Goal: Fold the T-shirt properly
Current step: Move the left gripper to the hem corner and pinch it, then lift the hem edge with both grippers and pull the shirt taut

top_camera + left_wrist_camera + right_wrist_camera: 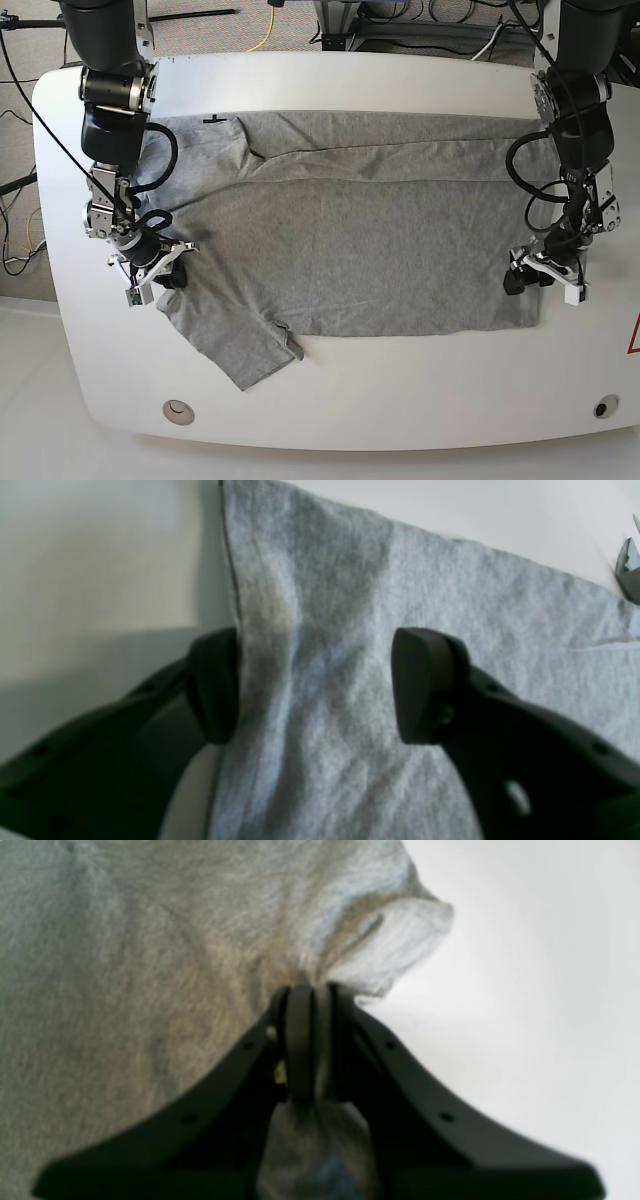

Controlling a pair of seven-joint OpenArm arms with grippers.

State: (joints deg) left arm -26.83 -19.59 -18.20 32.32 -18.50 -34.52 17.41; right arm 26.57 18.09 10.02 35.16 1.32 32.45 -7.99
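The heather-grey T-shirt (360, 240) lies spread across the white table, collar end at the base view's left, one sleeve (240, 350) pointing to the front. My right gripper (165, 272) is at that left side, shut on a bunched fold of the shirt (125, 965); cloth is pinched between its fingers (300, 1040). My left gripper (522, 275) is at the right side by the hem corner. Its jaws stand open (317, 685) astride the shirt's edge (450, 605), one finger (212, 685) at the seam, the other finger (425, 685) over the cloth.
The white table (400, 400) has rounded corners and a round fitting near each front corner (178, 408). A small dark label (215, 119) shows at the shirt's back left. Cables lie on the floor behind the table (270, 25).
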